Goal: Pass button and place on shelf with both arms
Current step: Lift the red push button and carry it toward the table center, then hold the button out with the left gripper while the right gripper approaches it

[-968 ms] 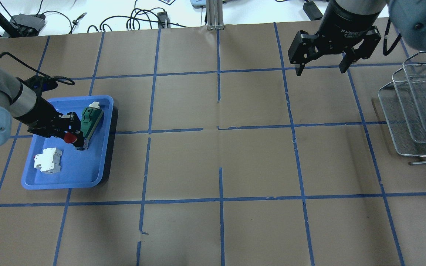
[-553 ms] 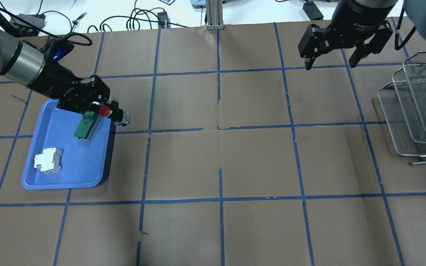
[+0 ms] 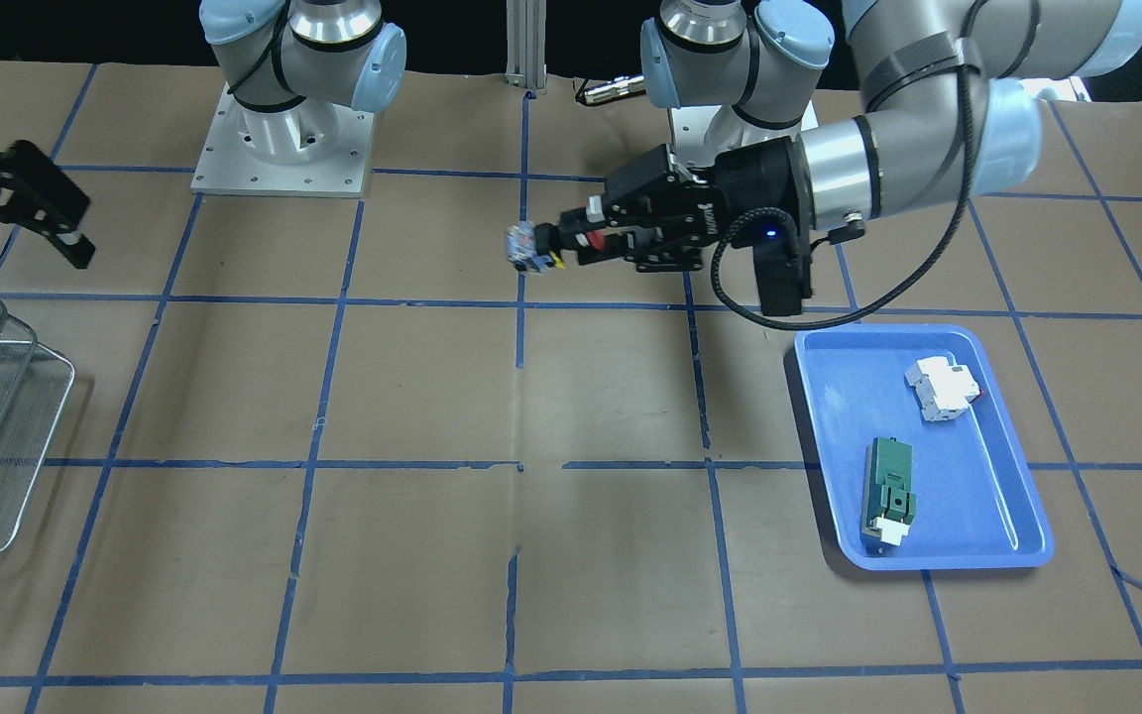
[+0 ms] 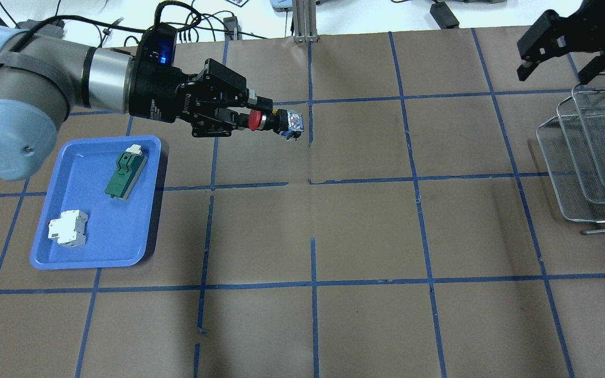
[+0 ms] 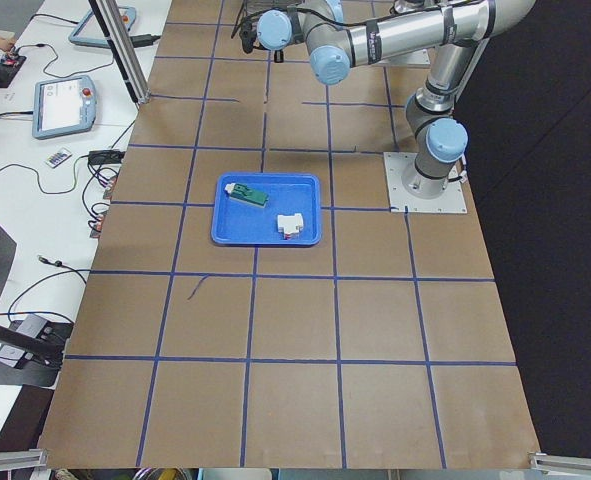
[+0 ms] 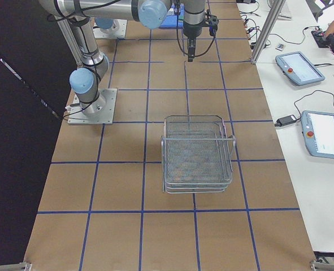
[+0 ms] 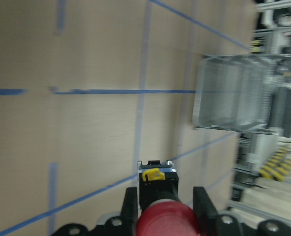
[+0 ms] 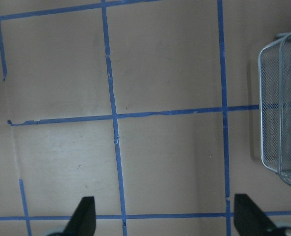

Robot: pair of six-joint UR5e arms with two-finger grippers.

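The button (image 4: pixel 280 121), with a red cap, yellow ring and black-blue body, is held lying sideways in the air over the table's far middle. My left gripper (image 4: pixel 256 119) is shut on it near the cap. It also shows in the front view (image 3: pixel 543 245) and in the left wrist view (image 7: pixel 158 183), between the two fingers (image 7: pixel 130 205). My right gripper (image 4: pixel 554 73) is open and empty, high at the far right, just beyond the silver wire shelf (image 4: pixel 586 173). The shelf also shows in the right wrist view (image 8: pixel 283 118).
A blue tray (image 4: pixel 92 261) at the left holds a green block (image 4: pixel 125 176) and a white breaker (image 4: pixel 68 227). The brown paper table has a blue tape grid. Cables lie beyond the far edge.
My left gripper has lifted the button out of the blue tray and carried it right, toward the table's middle. My right gripper has moved right, toward the shelf.
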